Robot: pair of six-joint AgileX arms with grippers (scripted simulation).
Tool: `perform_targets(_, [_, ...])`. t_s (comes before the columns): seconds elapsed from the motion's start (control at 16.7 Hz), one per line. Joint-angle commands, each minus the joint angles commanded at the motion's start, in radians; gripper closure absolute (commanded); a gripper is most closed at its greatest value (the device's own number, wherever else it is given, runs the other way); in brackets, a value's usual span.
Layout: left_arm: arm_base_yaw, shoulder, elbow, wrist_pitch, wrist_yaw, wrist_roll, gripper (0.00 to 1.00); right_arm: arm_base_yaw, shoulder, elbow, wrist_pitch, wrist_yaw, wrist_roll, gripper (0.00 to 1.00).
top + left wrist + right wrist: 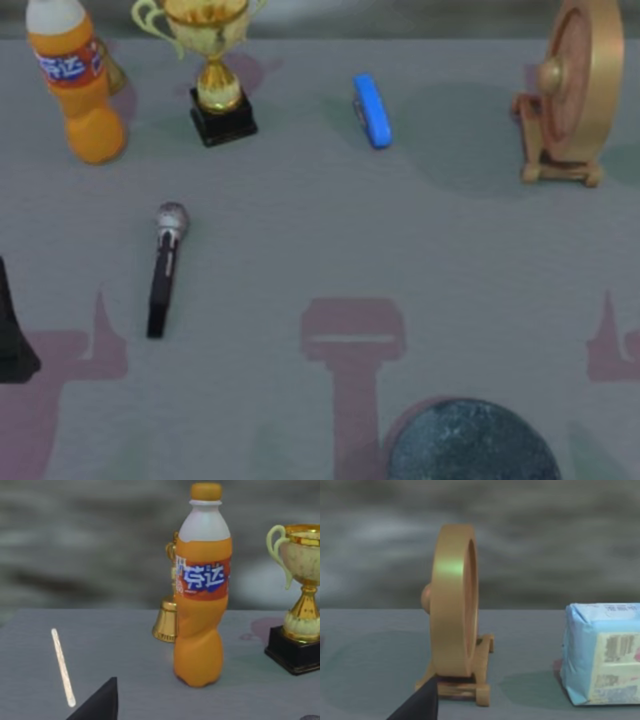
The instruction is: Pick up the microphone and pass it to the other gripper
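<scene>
The microphone [163, 270] lies flat on the grey table, left of centre. Its silver mesh head [172, 218] points toward the far edge and its black handle toward the near edge. My left gripper [12, 345] sits at the table's left edge, to the left of the handle and apart from it. In the left wrist view only one black finger [100, 704] shows, with bare table beside it, so the jaws stand open and empty. My right gripper is outside the top view. One finger [420, 702] shows in the right wrist view, also open and empty.
Along the far edge stand an orange bottle [75, 80] with a small bell [166, 621] behind it, a gold trophy [215, 70], a blue oblong object [372, 110] and a golden disc on a stand [572, 90]. A dark round object [475, 442] sits at the near edge. A blue-white packet [602, 652] lies beside the stand.
</scene>
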Motion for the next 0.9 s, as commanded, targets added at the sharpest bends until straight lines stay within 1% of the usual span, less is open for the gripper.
perform_targets(0.24, [-0.010, 0.031, 0.030, -0.020, 0.003, -0.007, 0.00, 0.000, 0.000, 0.000, 0.000, 0.000, 0.000, 0.00])
perform_targets(0.42, [-0.041, 0.158, 0.140, -0.098, 0.006, -0.033, 0.00, 0.000, 0.000, 0.000, 0.000, 0.000, 0.000, 0.00])
perform_targets(0.6, [-0.080, 0.376, 0.308, -0.220, 0.001, -0.070, 0.00, 0.000, 0.000, 0.000, 0.000, 0.000, 0.000, 0.00])
perform_targets(0.9, [-0.155, 0.861, 0.657, -0.473, -0.017, -0.144, 0.00, 0.000, 0.000, 0.000, 0.000, 0.000, 0.000, 0.00])
